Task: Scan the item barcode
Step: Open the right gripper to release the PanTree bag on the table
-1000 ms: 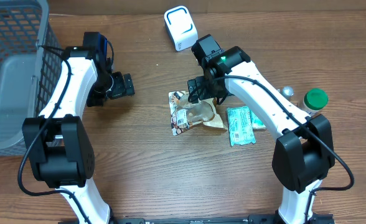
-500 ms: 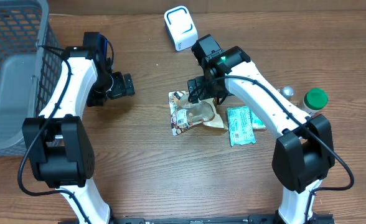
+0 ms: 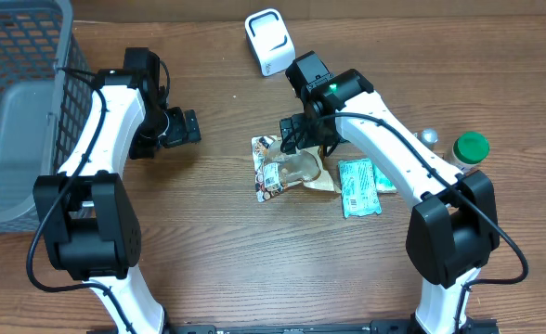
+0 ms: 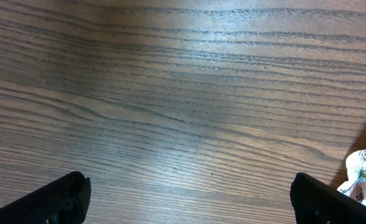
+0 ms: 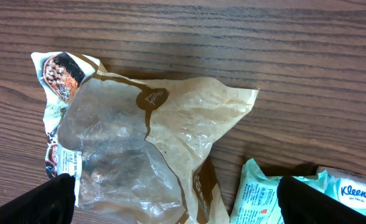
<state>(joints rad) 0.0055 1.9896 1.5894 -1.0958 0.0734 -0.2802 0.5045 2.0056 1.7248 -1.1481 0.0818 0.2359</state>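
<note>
we judge the task barely begun: the snack bag lies flat at the centre of the overhead frame, not yet lifted, well apart from the white scanner at upper middle. our right gripper hovers over the bag, jaws spread wide and empty; the left gripper, centre left, is likewise released. grasping, carrying and scanning are all left to do.

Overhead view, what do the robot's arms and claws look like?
The left arm and right arm have white shells, black joints and black bases, with a thin black cable along each. The left claw and right claw are black. A small green light glows near the right wrist.
</note>
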